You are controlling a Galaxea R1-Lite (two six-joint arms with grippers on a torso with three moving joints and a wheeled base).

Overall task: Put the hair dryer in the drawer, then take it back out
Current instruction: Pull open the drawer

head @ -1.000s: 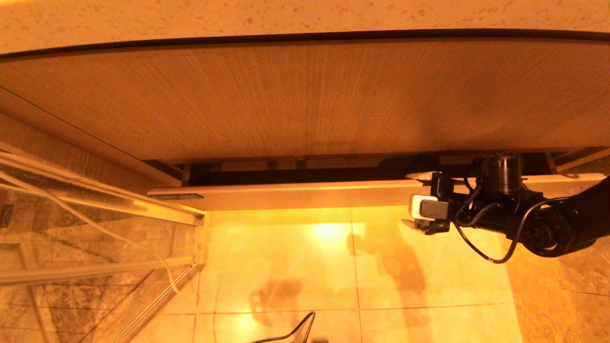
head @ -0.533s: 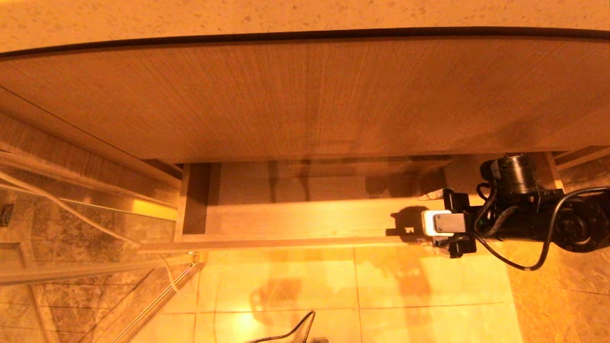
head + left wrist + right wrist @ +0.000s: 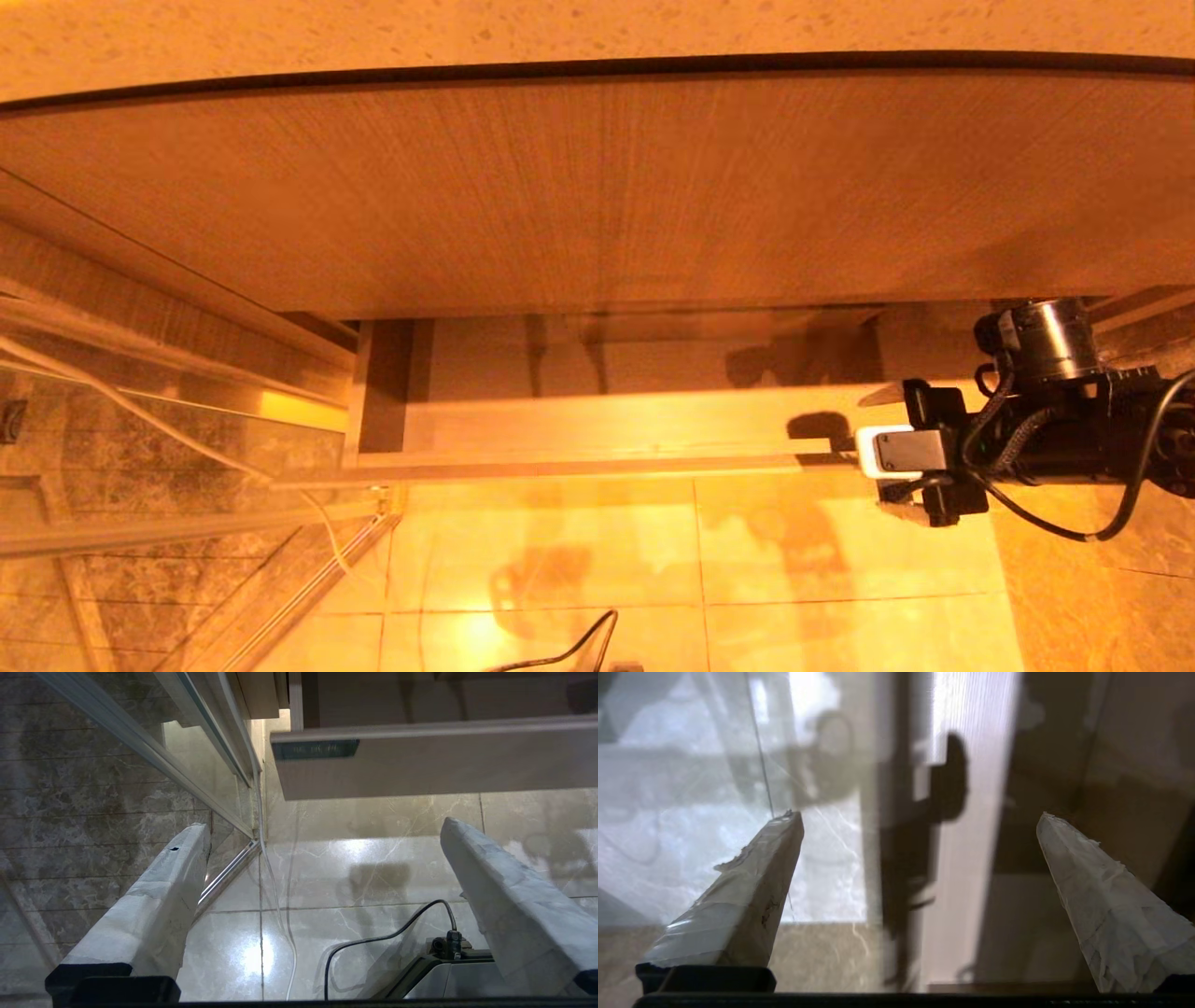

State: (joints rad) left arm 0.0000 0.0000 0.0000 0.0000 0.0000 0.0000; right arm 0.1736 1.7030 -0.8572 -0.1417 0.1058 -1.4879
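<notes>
The drawer (image 3: 597, 439) stands pulled out below the tall wood panel, and its pale inside shows nothing in it. The hair dryer is out of view. My right gripper (image 3: 889, 455) is at the right end of the drawer front, open. One finger is over the drawer's inside and the other over the floor side. In the right wrist view the drawer front (image 3: 966, 858) runs between the wide-apart fingers of the right gripper (image 3: 920, 815). The left gripper (image 3: 323, 826) hangs open and empty over the floor. From there the drawer's left corner (image 3: 420, 765) is farther ahead.
A glass partition with a metal frame (image 3: 187, 401) stands left of the drawer, with a thin white cable (image 3: 317, 523) beside it. The tall wood-grain panel (image 3: 597, 196) and speckled countertop (image 3: 597, 28) overhang the drawer. Glossy floor tiles (image 3: 607, 560) lie in front, and a black cable (image 3: 373, 942) sits near my base.
The drawer has slid out from nearly shut to well open. My right gripper came toward me with the front, then shifted a little to the right, its jaws still wide.
</notes>
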